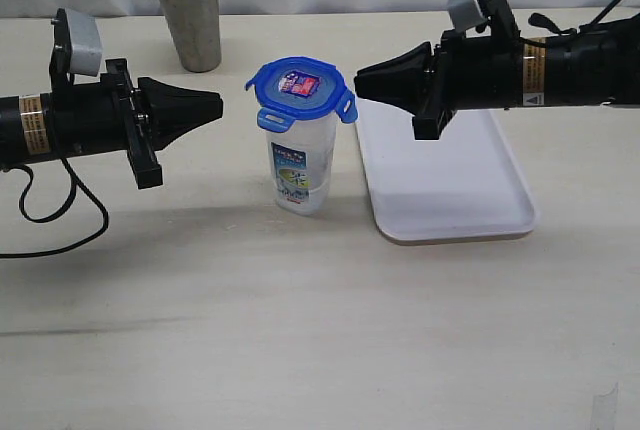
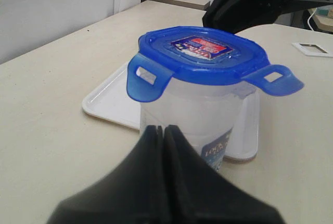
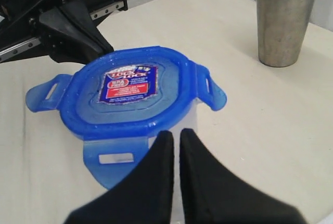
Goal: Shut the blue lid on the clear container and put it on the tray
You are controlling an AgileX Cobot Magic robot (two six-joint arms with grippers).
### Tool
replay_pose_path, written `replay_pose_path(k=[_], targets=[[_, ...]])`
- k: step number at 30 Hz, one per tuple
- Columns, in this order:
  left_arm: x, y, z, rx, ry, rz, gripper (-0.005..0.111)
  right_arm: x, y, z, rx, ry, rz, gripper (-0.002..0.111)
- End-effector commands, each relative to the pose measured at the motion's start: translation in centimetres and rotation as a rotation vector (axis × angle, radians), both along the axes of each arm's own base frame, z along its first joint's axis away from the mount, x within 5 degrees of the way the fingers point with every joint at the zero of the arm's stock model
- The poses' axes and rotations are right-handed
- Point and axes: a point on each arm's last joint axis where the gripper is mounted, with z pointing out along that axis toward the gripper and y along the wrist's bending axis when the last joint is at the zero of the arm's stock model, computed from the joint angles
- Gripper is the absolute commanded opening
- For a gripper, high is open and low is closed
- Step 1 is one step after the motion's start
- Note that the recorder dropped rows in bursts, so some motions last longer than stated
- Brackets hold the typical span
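Surface: pale beige table point(image 1: 300, 330), matte, faint streaks and soft shadows.

Items resting directly on it, positions referred to the clear container point(image 1: 302, 165), exterior view:
- Clear container: upright, near the middle of the table, printed label facing the camera.
- Tray point(image 1: 450, 200): white, flat, low rim, nothing on it. It lies close beside the container on its right, with a narrow strip of table showing between them.
- Steel cup point(image 1: 188, 12): upright, mouth up, behind and left of the container, well apart from it.
- Black cable point(image 1: 60, 220): a loop far to the container's left, appears to lie on the surface.
- Small translucent scrap point(image 1: 605, 405): far to the front right of the container; too indistinct to identify.
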Motion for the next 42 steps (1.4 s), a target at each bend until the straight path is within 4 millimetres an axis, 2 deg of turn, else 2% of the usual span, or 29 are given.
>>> replay_pose_path(k=[1, 15, 42], targets=[[0.1, -0.1, 0.1, -0.011, 0.003, -0.001, 0.000, 0.0, 0.0, -0.1, 0.005, 0.001, -0.012, 0.005], [0.1, -0.1, 0.1, -0.013, 0.003, 0.003, 0.000, 0.0, 0.3, -1.4, 0.053, 0.048, 0.034, 0.005], [0.1, -0.1, 0.1, -0.014, 0.003, 0.006, 0.000, -0.3, 0.3, -1.5, 0.050, 0.081, 0.053, 0.005]])
